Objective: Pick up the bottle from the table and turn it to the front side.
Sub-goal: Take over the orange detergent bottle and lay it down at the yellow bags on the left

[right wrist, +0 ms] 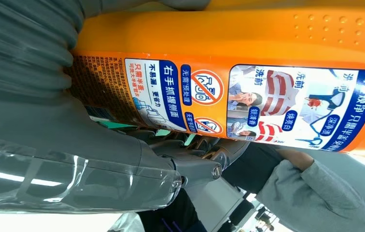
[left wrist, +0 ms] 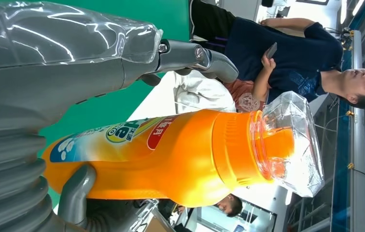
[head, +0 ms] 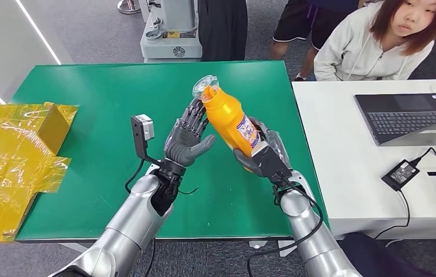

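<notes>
Silver arms (head: 132, 222), dark grey hands (head: 185, 138), black cables (head: 314, 222).

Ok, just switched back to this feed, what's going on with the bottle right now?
The right robot hand holds the orange bottle by its lower end, lifted off the green table and tilted, clear cap pointing up and away. The left robot hand is beside it with fingers spread, at the bottle's neck. A person sits behind the white desk with the laptop.

Bottle (head: 229, 115) held tilted above green table (head: 89, 104) by right hand (head: 265, 153); left hand (head: 188, 138) spread just beside it.
</notes>
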### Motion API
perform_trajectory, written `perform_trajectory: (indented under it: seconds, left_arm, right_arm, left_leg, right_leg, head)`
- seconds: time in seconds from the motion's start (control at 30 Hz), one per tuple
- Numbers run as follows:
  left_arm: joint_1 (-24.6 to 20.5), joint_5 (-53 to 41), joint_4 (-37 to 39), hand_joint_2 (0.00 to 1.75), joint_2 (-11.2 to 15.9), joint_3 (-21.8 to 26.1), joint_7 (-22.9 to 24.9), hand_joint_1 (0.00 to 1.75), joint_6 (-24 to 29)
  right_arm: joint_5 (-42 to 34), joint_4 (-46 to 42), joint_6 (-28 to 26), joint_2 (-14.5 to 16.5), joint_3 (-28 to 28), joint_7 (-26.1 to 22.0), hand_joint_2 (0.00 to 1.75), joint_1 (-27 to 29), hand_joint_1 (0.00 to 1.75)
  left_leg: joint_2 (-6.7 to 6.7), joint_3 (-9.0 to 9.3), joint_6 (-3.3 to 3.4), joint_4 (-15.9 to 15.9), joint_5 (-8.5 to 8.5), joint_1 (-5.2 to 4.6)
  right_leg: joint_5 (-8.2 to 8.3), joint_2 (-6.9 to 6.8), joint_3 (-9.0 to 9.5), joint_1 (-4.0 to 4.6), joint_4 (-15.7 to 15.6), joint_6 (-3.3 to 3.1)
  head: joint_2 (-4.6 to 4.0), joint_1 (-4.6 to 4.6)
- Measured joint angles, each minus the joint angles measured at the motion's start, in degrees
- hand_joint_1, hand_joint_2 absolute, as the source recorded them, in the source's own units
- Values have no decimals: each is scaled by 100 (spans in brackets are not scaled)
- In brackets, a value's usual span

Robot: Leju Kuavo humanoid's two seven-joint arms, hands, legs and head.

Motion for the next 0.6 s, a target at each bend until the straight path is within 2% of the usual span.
perform_trajectory:
  seconds: [0.6]
  left_arm:
    - [-11,15,0,175,-36,0,13,0,-1]
  right_arm:
    - [-2,16,4,117,22,39,175,-58,175]
  left_leg:
    - [0,0,0,0,0,0]
  right_leg:
    - [0,0,0,0,0,0]
  head:
    - [1,0]
